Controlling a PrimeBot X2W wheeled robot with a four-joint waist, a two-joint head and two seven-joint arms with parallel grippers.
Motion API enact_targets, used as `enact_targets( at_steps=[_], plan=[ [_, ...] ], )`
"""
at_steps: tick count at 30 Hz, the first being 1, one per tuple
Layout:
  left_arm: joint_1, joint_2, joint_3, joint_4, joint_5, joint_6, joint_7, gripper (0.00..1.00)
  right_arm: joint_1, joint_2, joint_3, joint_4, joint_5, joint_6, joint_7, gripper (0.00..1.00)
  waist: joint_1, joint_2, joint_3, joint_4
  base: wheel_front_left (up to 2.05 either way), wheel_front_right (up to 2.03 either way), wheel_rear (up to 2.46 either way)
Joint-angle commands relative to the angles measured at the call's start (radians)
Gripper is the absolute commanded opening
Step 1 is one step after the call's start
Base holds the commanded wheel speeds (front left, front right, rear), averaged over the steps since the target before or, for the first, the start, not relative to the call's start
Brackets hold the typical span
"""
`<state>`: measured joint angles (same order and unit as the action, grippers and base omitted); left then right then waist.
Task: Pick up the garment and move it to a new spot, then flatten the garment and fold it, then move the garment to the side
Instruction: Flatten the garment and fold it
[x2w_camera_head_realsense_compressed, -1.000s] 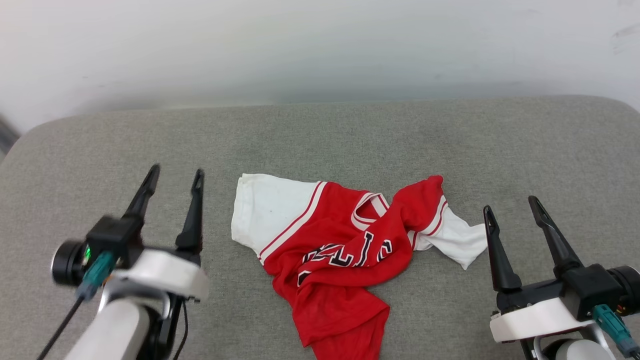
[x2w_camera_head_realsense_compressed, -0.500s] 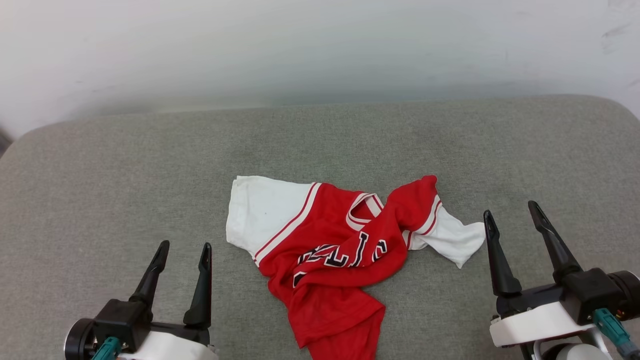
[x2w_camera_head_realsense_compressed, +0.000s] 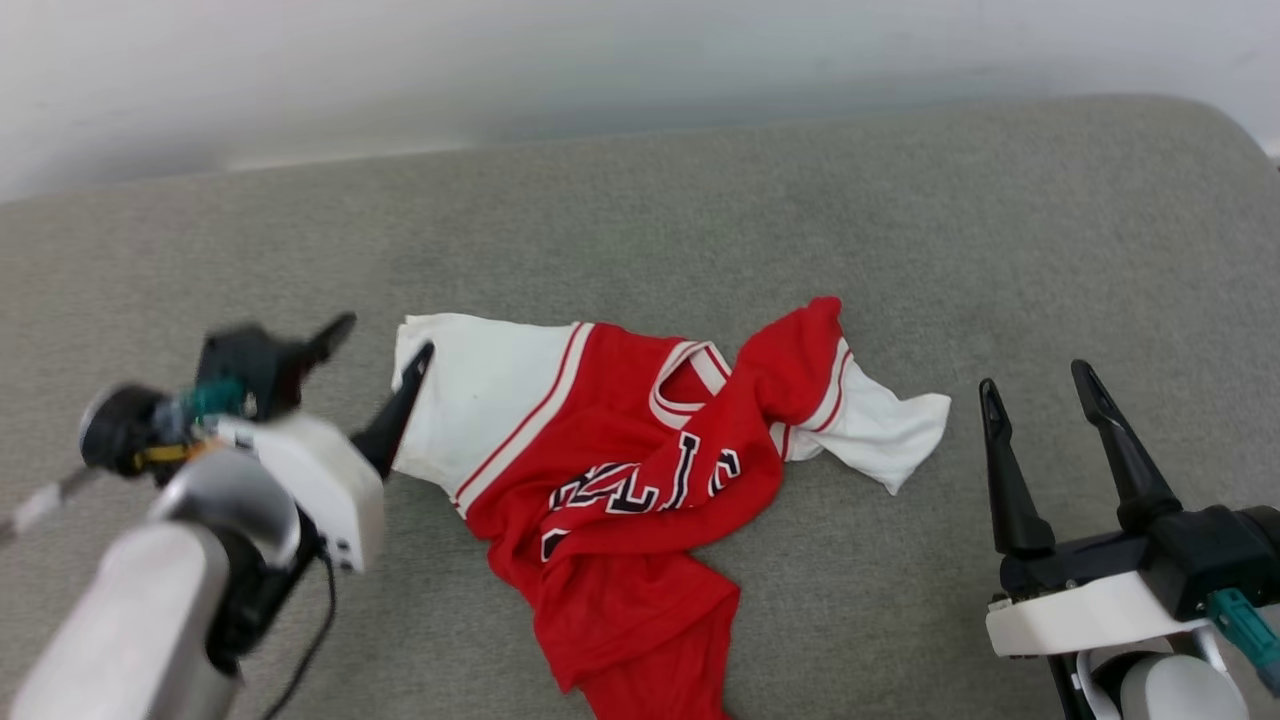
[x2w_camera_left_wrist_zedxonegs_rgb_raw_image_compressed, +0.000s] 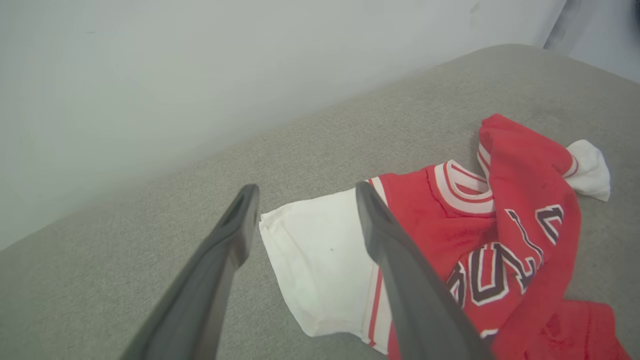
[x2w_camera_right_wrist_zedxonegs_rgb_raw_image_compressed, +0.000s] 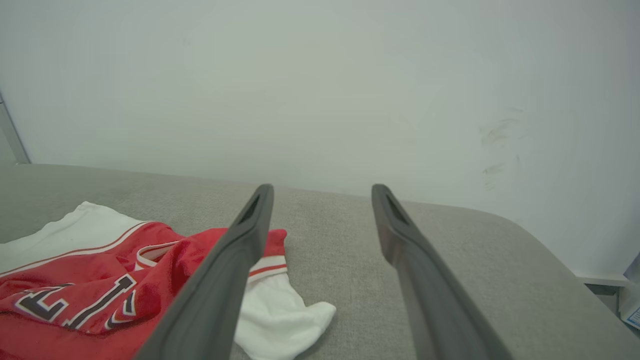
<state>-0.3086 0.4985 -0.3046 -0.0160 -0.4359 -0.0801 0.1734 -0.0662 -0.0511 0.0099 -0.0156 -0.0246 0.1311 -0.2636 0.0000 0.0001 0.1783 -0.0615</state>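
Note:
The garment (x2w_camera_head_realsense_compressed: 620, 470) is a red jersey with white sleeves and black white-edged letters, lying crumpled on the grey padded surface (x2w_camera_head_realsense_compressed: 700, 220). My left gripper (x2w_camera_head_realsense_compressed: 383, 338) is open at the edge of its left white sleeve (x2w_camera_head_realsense_compressed: 480, 390), blurred, one finger crossing the sleeve's border. In the left wrist view the left gripper (x2w_camera_left_wrist_zedxonegs_rgb_raw_image_compressed: 306, 189) stands open above that sleeve's corner (x2w_camera_left_wrist_zedxonegs_rgb_raw_image_compressed: 320, 250), nothing between the fingers. My right gripper (x2w_camera_head_realsense_compressed: 1035, 378) is open and empty, just right of the other white sleeve (x2w_camera_head_realsense_compressed: 890, 440). The right wrist view has the right gripper (x2w_camera_right_wrist_zedxonegs_rgb_raw_image_compressed: 322, 187) with the garment (x2w_camera_right_wrist_zedxonegs_rgb_raw_image_compressed: 75, 265) at lower left.
A pale wall (x2w_camera_head_realsense_compressed: 600, 60) runs along the far edge of the grey surface. The surface's rounded right corner (x2w_camera_right_wrist_zedxonegs_rgb_raw_image_compressed: 525, 235) drops off beside the wall. Bare grey surface lies behind and to both sides of the garment.
The head camera has tilted, shifting the whole picture. My left arm dropped low, then swung up and right to the garment's left sleeve. The right arm and the garment stayed put.

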Motion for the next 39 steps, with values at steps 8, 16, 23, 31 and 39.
enact_targets(
  at_steps=[8, 16, 23, 31, 39],
  plan=[
    [-0.289, 0.101, -0.084, 0.104, -0.131, -0.045, 0.414, 1.0, -0.048, 0.002, -0.005, -0.014, 0.026, -0.001, -0.002, 1.0, 0.0, -0.0001, 0.115, -0.085, 0.0, 0.0, 0.0],
    [-0.457, 0.167, -0.16, 0.219, -0.171, -0.05, 0.622, 1.0, -0.085, 0.002, 0.0, -0.024, 0.047, -0.001, -0.002, 1.0, 0.0, -0.0001, 0.195, -0.138, 0.0, 0.0, 0.0],
    [-0.501, 0.201, -0.209, 0.321, -0.151, -0.05, 0.653, 1.0, -0.101, 0.002, -0.004, -0.028, 0.062, -0.001, -0.002, 1.0, 0.0, -0.0001, 0.237, -0.152, 0.0, 0.0, 0.0],
    [-0.474, 0.172, -0.217, 0.394, -0.208, -0.05, 0.662, 0.0, -0.104, 0.002, -0.013, -0.032, 0.046, -0.001, -0.002, 1.0, 0.0, -0.0001, 0.248, -0.128, 0.0, 0.0, 0.0],
    [-0.465, 0.162, -0.153, 0.385, -0.191, -0.017, 0.444, 0.0, -0.093, 0.002, -0.01, -0.017, 0.02, -0.001, -0.002, 1.0, 0.0, -0.0001, 0.2, -0.071, 0.0, 0.0, 0.0]
  ],
)
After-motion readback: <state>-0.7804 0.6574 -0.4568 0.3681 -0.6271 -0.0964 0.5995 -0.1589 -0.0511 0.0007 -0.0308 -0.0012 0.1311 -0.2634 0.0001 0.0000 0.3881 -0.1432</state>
